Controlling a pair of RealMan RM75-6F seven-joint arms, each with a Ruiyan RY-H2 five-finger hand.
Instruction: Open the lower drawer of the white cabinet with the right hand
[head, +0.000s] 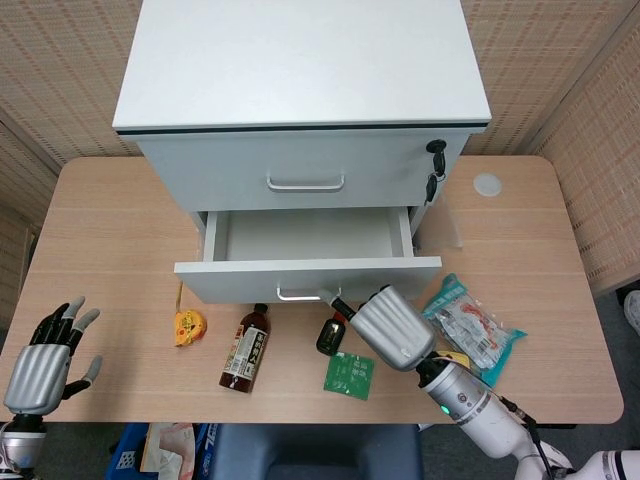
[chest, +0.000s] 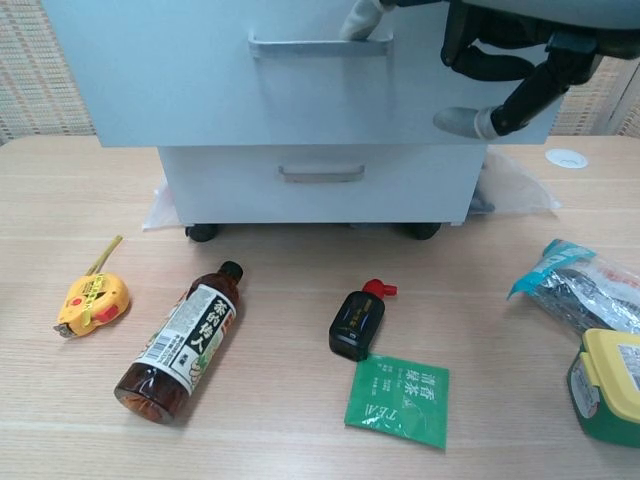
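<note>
Step in hand: lower drawer (head: 308, 278) of white cabinet (head: 300, 90) part-open. Right hand (head: 392, 327) hooked on handle (head: 298, 295) (grip partly hidden). Next: straight outward pull, probably.

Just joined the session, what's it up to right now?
The right hand has a finger hooked on the handle of the white cabinet's lower drawer, which is pulled well out, its inside showing empty. The left hand hovers open over the table's front-left corner, holding nothing. A tape measure, tea bottle and green tea sachet lie untouched in front.
</note>
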